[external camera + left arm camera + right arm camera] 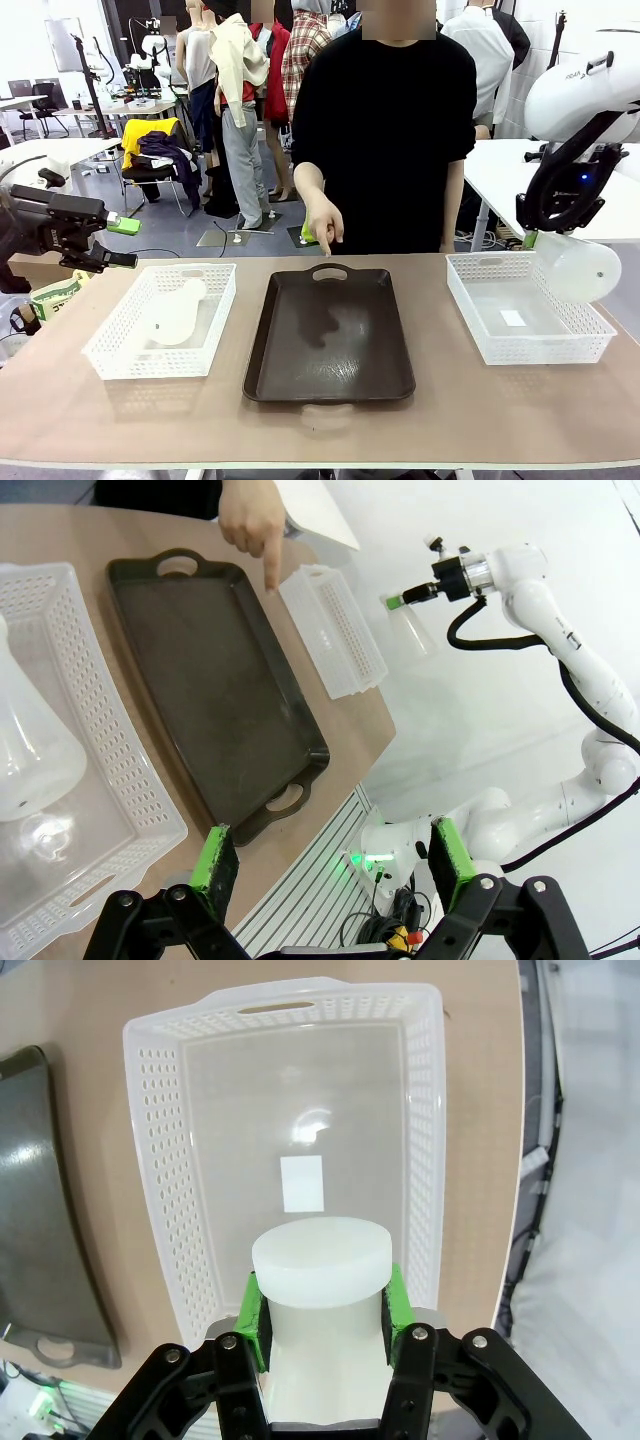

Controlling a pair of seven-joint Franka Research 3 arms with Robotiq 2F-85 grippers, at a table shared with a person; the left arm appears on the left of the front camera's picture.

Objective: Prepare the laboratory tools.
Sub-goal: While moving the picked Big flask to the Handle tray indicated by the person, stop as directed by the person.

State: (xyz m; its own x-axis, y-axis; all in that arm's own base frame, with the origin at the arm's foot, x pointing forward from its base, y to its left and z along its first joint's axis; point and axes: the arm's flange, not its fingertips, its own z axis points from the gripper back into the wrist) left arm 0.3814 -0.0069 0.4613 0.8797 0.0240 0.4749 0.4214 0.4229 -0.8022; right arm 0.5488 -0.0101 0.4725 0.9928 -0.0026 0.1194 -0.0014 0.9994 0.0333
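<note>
one flask (pixel 575 265) hangs tilted over the right basket (pixel 530 352), near the table's (pixel 450 410) right edge; our right gripper (pixel 322 1310) is clamped on its neck. we see the second flask (pixel 178 312) lying on its side in the left basket (pixel 110 365), by the left edge. our left gripper (pixel 125 243) hovers off that edge, fingers spread wide, holding nothing. a person's hand (pixel 322 225) points down at the tray's (pixel 330 340) far edge, perhaps touching it.
</note>
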